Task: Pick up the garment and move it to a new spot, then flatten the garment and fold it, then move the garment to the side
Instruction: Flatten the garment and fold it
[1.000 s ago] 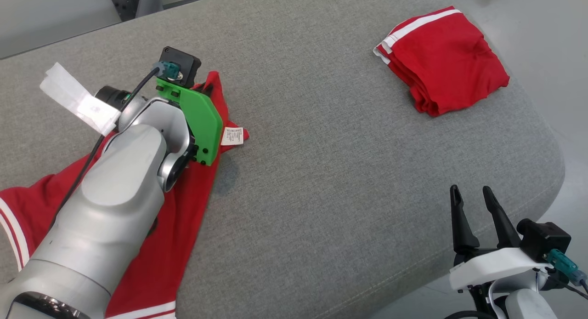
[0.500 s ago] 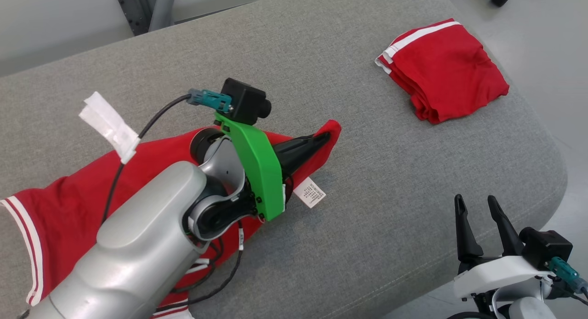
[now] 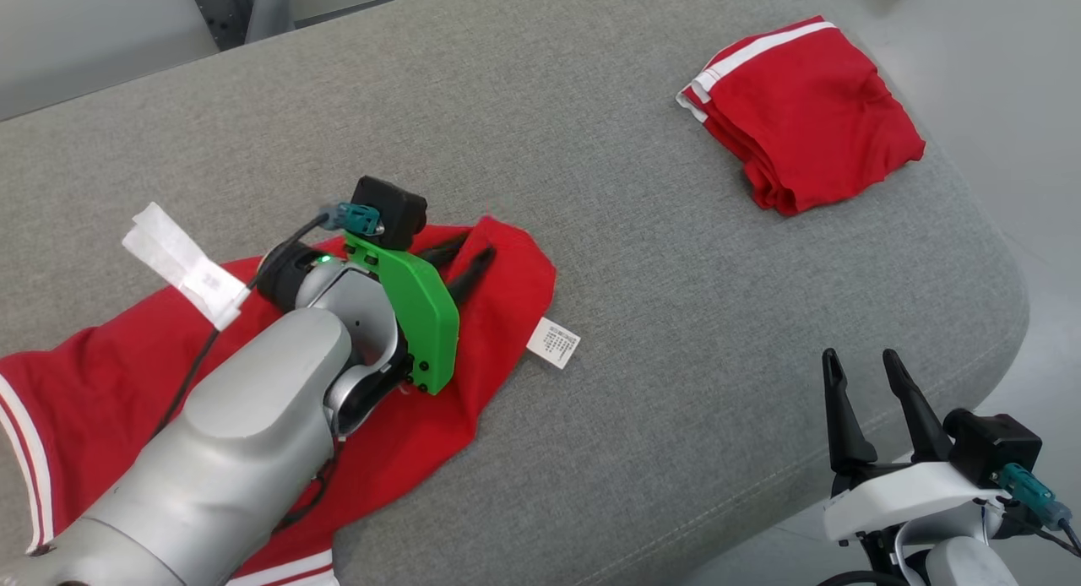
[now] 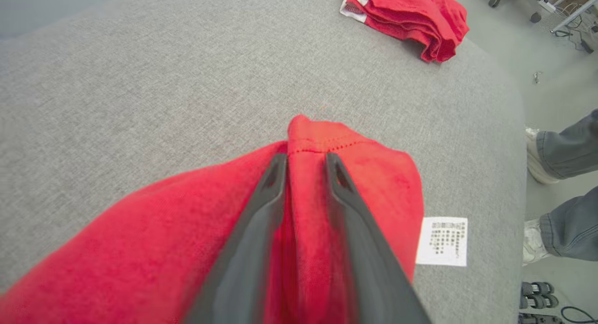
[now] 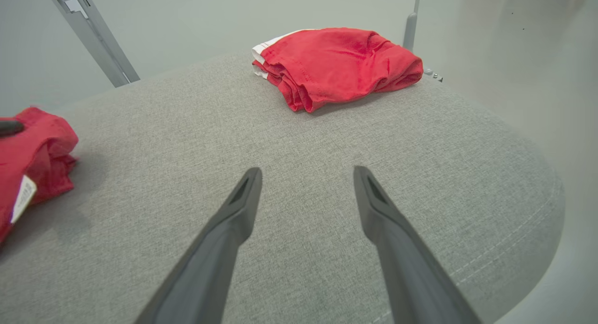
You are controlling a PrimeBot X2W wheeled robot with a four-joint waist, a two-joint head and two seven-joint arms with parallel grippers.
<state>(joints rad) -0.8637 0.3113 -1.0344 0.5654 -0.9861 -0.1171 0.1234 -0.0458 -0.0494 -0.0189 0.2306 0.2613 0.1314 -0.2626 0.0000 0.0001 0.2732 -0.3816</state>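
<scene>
The red garment [image 3: 498, 316] with white stripes lies spread on the grey cushion [image 3: 642, 257] at the left, partly under my left arm. Its white care label [image 3: 553, 343] sticks out to the right. My left gripper [image 3: 480, 243] rests on the garment's right corner, fingers slightly parted. In the left wrist view a ridge of the garment [image 4: 373, 174] lies between the fingers of the left gripper [image 4: 306, 158]. My right gripper [image 3: 861, 355] hovers open at the cushion's near right edge, nothing between its fingers [image 5: 243, 193]. The garment's corner [image 5: 32, 146] shows at the right wrist view's left.
A second red garment [image 3: 802, 113], folded, lies at the cushion's far right corner [image 4: 406, 11] [image 5: 336, 62]. The cushion's rounded edge drops to the floor on the right. A person's legs [image 4: 565, 142] stand beside the cushion.
My left gripper carried the garment's corner to the right, lowered it onto the cushion, and its fingers have parted a little. The right gripper has stayed put.
</scene>
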